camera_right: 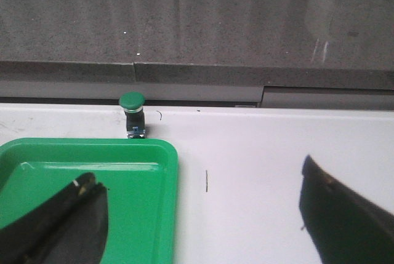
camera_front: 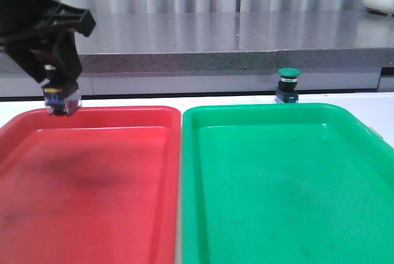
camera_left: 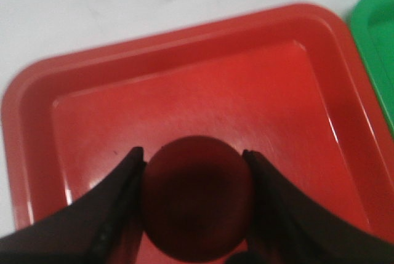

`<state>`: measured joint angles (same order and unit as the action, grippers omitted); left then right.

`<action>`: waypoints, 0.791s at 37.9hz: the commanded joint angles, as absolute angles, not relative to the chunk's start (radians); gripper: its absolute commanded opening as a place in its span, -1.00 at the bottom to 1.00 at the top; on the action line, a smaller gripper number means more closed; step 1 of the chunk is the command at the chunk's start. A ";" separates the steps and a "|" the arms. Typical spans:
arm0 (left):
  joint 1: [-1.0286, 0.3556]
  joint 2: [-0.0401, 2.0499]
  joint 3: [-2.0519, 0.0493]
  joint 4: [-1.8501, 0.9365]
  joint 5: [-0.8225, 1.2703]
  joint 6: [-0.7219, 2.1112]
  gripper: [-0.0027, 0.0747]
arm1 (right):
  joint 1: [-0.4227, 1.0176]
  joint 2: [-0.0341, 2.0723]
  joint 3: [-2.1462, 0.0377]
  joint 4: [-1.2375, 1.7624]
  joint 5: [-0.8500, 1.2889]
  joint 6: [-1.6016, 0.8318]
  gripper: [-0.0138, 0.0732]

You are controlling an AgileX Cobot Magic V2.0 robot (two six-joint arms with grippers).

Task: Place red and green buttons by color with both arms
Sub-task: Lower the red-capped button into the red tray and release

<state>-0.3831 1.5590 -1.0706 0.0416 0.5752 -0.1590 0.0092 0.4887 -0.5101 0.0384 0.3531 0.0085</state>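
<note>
Red button (camera_left: pixel 197 205): you have it clenched in the left gripper (camera_left: pixel 194 208), the two dark fingers (camera_left: pixel 114 205) pressed against either side of its dark red cap. From the left wrist camera the cap sits over the floor of the red tray (camera_left: pixel 184 85), toward the tray's near end as the arm sees it. In the front view the same gripper (camera_front: pixel 60 101) hangs at the far left corner of the red tray (camera_front: pixel 92 178), and you can see only the button's blue and clear base (camera_front: pixel 61 100) poking out below the black fingers. That base looks just above the tray's rim, though you cannot tell from this angle whether it touches the tray.

Green button (camera_front: pixel 288 85) stands upright on the white table (camera_front: pixel 369 107), just behind the far rim of the green tray (camera_front: pixel 283 184), cap up. It is outside the tray. The right wrist camera shows it again (camera_right: pixel 133 114), just beyond the tray's far corner (camera_right: pixel 123 153), in front of the grey ledge (camera_right: pixel 197 73).

Your right gripper (camera_right: pixel 200 215) is released, its two fingers (camera_right: pixel 61 221) spread wide with nothing between them. One finger hangs over the green tray, the other over bare table beside it. It is well apart from the green button.

The two trays lie side by side, red on your left, green on your right.
</note>
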 commanded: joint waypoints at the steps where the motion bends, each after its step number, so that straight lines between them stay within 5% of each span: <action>1: -0.443 1.511 -1.007 0.037 0.505 -0.188 -0.82 | 0.004 0.498 -0.547 0.035 0.274 0.000 0.80; 9: -0.491 1.511 -0.844 0.036 0.354 -0.231 -0.72 | 0.004 0.498 -0.547 0.035 0.274 0.000 0.80; 23: -0.506 1.502 -0.839 0.035 0.347 -0.234 0.39 | 0.004 0.498 -0.547 0.035 0.274 0.000 0.80; 30: -0.511 1.435 -0.863 0.041 0.358 -0.234 0.53 | 0.004 0.498 -0.547 0.035 0.274 0.000 0.80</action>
